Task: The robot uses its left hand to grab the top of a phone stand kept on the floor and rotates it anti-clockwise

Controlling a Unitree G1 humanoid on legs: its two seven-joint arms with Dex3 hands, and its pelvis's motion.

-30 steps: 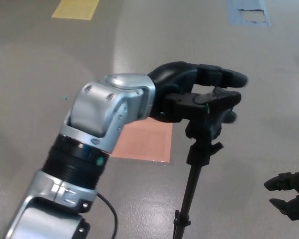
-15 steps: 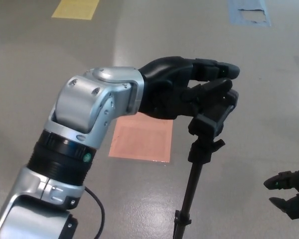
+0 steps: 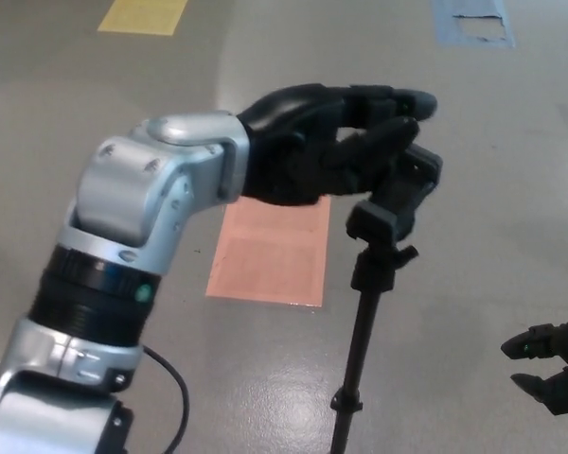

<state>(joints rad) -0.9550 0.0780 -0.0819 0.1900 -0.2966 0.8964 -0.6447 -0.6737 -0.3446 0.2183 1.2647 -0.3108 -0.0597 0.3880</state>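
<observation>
Black left robot hand [image 3: 336,142] releases phone stand [image 3: 390,203] top (slim matte pole).

Silver forearm [image 3: 133,203], black ribbed band, black left hand [image 3: 331,142].

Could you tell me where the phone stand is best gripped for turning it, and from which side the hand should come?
Grip the clamp head at the top of the stand, coming from above and the left, as the left hand did. The head is the widest part and sits on the thin upright pole, so a twist there likely turns it about that axis.
</observation>
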